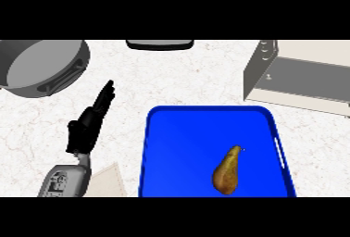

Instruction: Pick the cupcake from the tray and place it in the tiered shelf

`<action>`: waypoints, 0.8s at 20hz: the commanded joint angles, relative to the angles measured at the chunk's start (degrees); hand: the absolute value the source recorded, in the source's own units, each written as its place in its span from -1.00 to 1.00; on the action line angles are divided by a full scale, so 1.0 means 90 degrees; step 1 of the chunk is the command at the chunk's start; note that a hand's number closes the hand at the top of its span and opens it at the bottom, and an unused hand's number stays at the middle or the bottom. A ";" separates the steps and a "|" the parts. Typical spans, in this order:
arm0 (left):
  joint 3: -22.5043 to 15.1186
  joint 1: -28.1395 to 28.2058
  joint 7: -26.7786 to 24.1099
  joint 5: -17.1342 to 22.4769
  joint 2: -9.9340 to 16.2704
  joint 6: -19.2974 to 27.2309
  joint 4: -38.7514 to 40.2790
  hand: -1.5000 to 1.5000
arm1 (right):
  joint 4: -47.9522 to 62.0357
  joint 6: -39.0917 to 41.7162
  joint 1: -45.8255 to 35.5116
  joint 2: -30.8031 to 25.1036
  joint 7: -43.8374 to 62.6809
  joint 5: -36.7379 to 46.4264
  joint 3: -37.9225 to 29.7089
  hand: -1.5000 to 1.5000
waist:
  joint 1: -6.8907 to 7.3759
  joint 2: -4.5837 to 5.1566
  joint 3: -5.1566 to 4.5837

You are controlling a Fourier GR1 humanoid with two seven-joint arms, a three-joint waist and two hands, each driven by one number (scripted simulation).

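Zero cupcakes visible on blue tray (pixel 156 152), which sits just right of left hand (pixel 87 127); only pear (pixel 226 172) lies there, far right of hand, near tray's low edge. Can't tell where cupcake is. Tiered shelf (pixel 301 76) well off to hand's upper right, nothing seen on it. Left hand resting, fingers straight and together, pointing up, holding nothing. Right hand out of view. Grey pot (pixel 41 67) up-left of hand. White marbled counter (pixel 178 78) underneath everything.

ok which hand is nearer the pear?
Left, by default: the left hand rests open on the counter, off the blue tray's left edge, while the pear lies on the tray's right side. The right hand isn't in view.
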 commanded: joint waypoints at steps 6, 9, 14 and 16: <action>-0.0061 0.0218 0.0006 0.0002 -0.0076 0.0029 -0.0173 0.00 | 0.1007 -0.0439 0.0038 -0.0425 0.1195 0.1347 -0.0015 -1.00 | 0.0022 -0.0005 -0.0006; 0.0029 -0.0314 0.0456 0.0063 -0.0025 -0.0009 -0.0191 0.00 | 0.0927 -0.0556 0.0284 -0.0394 0.1199 0.1174 -0.0085 -1.00 | -0.0020 -0.0005 -0.0002; -0.0099 0.0259 0.0213 -0.0082 -0.0023 0.0047 -0.0472 0.00 | 0.0057 -0.0484 0.0730 -0.0264 0.1224 0.0408 -0.0268 -1.00 | -0.0035 -0.0022 -0.0002; -0.0033 0.0369 0.0145 0.0068 0.0021 -0.0085 -0.0506 0.00 | 0.0096 -0.0544 0.0744 -0.0402 0.0791 -0.0134 -0.0450 -1.00 | -0.0030 -0.0017 0.0000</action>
